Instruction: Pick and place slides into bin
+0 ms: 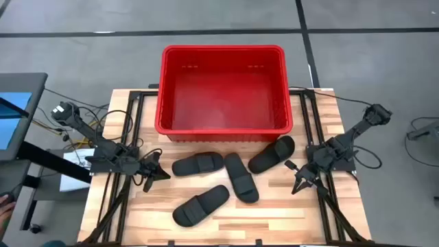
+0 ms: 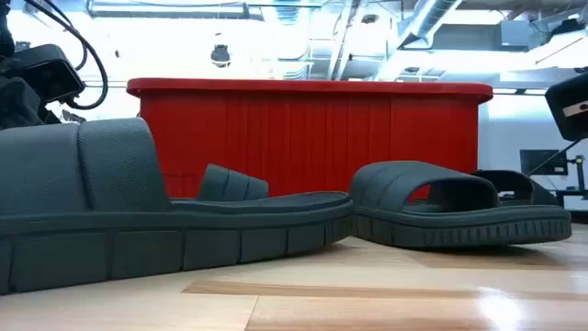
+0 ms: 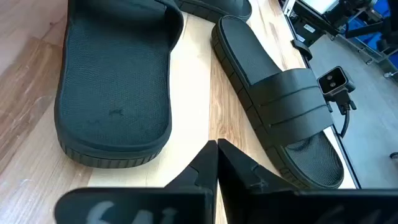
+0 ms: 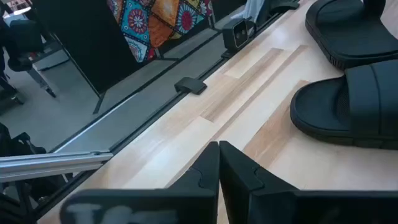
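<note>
While both jaws sit closed at the table's [image 1: 226, 221] side edges, four slides [image 1: 199, 205] lie beside the bin [image 1: 223, 130].

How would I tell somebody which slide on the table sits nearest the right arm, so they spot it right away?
Start at the red bin at the table's far side. Four black slides lie on the wood in front of it; go to its front right corner. The slide there lies at a slant beside the bin's wall, farthest right of the four, closest to the right tool.
</note>
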